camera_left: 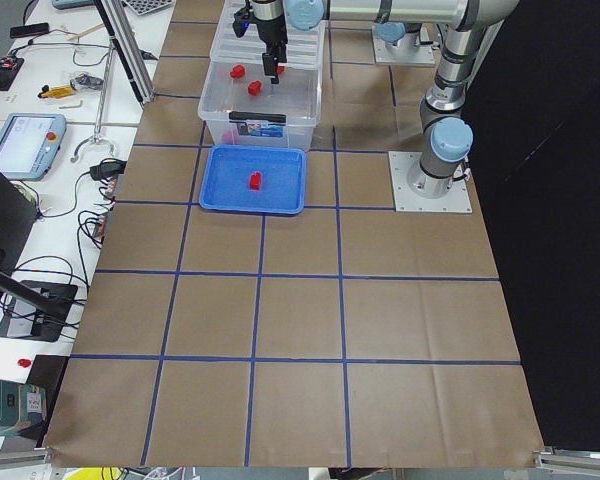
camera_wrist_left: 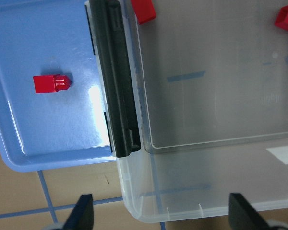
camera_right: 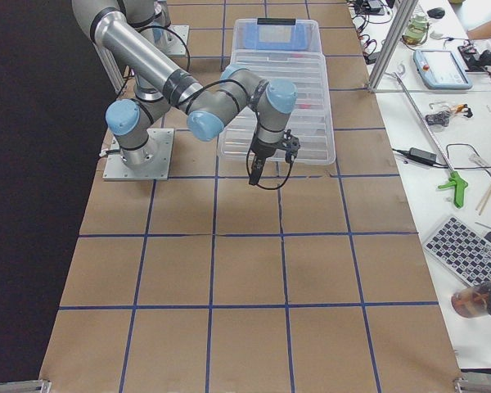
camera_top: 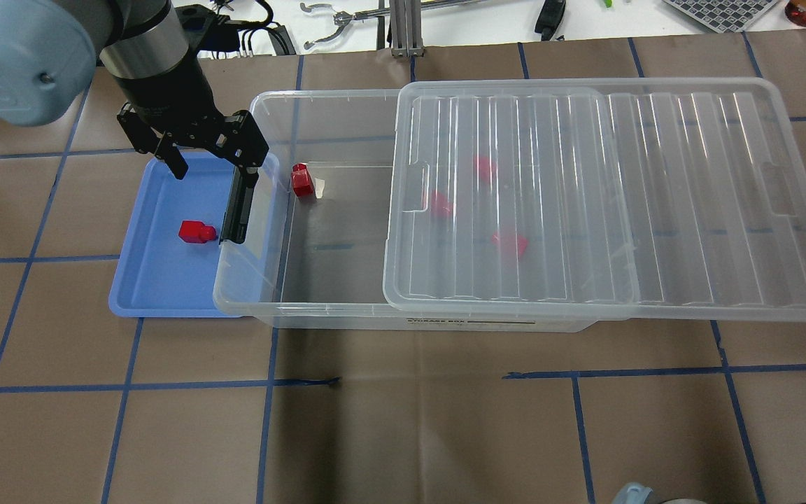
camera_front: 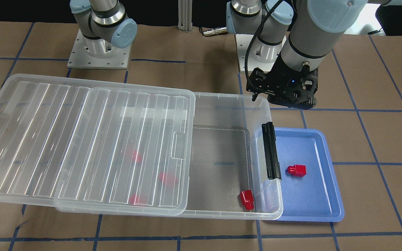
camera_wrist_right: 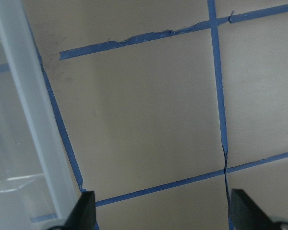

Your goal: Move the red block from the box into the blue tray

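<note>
One red block (camera_top: pixel 196 231) lies in the blue tray (camera_top: pixel 158 287), which stands against the latch end of the clear box (camera_top: pixel 263 308). A second red block (camera_top: pixel 301 180) lies in the box's uncovered part near the latch end. Three more show blurred under the shifted lid (camera_top: pixel 585 196). My left gripper (camera_top: pixel 213 164) hovers open and empty over the tray's far edge and the black latch (camera_wrist_left: pixel 115 81). In the left wrist view the tray block (camera_wrist_left: pixel 52 83) is at the left. My right gripper (camera_wrist_right: pixel 163 211) is open and empty over bare table beside the lid's far end.
The lid covers most of the box and overhangs the end (camera_top: pixel 795 210) away from the latch. The tray's near half (camera_front: pixel 312 205) holds nothing. Brown paper with blue tape lines (camera_top: pixel 403 420) covers the table. The arm bases (camera_front: pixel 98 52) stand behind the box.
</note>
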`<state>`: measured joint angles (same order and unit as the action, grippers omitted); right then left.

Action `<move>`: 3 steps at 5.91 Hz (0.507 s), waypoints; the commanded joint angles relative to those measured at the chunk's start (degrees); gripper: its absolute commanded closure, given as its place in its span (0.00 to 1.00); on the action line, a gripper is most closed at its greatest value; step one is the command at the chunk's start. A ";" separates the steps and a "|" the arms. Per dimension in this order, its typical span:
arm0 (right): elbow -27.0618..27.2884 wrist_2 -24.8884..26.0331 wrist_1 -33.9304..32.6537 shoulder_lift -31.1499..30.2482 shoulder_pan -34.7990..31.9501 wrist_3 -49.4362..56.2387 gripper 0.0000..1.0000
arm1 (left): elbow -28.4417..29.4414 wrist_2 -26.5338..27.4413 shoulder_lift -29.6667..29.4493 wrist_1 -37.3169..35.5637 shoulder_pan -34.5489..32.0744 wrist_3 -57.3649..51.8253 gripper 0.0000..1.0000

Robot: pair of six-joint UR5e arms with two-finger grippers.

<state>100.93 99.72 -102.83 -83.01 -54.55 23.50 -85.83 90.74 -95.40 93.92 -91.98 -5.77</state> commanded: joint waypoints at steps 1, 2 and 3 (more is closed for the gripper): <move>0.06 -1.45 0.43 -0.13 -1.52 0.14 0.00 | 0.04 0.05 2.41 -1.10 0.13 5.67 0.01; 0.75 -1.46 0.61 -0.13 -2.31 0.14 0.00 | 0.05 -0.04 3.11 -4.32 0.30 5.69 0.01; 1.46 -1.55 0.61 -0.22 -3.19 0.05 0.00 | -1.17 -0.04 3.73 -6.01 0.22 5.69 0.01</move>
<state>101.76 98.29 -102.28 -83.17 -56.89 23.61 -86.22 90.73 -92.34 89.78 -91.76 -0.29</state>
